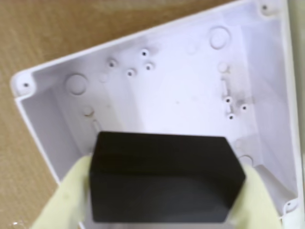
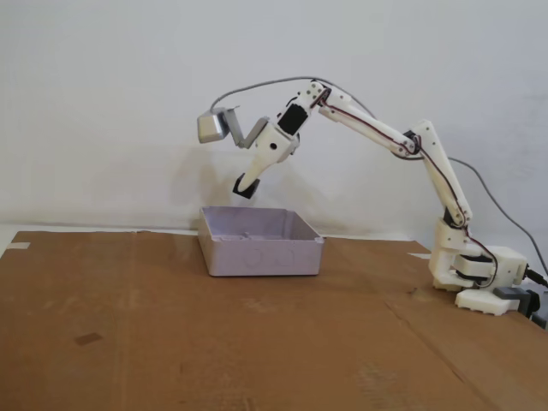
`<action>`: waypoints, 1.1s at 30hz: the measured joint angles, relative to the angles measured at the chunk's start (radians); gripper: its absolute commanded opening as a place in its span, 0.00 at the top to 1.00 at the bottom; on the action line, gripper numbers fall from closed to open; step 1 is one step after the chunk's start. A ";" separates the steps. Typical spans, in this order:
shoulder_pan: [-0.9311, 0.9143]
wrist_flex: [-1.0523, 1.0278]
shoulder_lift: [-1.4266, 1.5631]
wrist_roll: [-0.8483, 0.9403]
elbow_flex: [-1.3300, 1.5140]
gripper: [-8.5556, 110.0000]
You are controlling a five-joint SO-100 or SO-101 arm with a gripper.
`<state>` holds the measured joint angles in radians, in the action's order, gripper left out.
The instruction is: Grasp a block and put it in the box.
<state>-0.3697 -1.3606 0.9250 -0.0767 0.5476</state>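
On brown cardboard (image 2: 171, 325) before a white wall (image 2: 103, 86), the box (image 2: 261, 257) sits.

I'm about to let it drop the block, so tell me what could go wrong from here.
1. The end effector holds the block well above the box, so a release from this height could make it bounce on the hard floor, perhaps out over the low walls.
2. In the fixed view it hangs nearer the box's middle than its left wall; a drifting release might clip that rim.

gripper (image 2: 245, 190) holds block (image 2: 243, 187) — above the box (image 2: 261, 242)
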 measured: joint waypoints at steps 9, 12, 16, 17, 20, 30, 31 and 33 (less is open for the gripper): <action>0.000 0.000 0.017 0.002 0.098 0.84; 0.000 0.000 0.017 0.000 0.133 0.84; 0.000 0.000 0.017 0.000 0.176 0.84; 0.000 0.000 0.017 0.000 0.186 0.84; 0.000 0.000 0.017 0.000 0.213 0.84; 0.000 0.002 0.017 0.000 0.322 0.84; 0.000 0.002 0.017 0.000 0.331 0.84; 0.000 0.002 0.017 0.000 0.350 0.84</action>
<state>-0.3697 -1.3591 0.9419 -0.0767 0.8974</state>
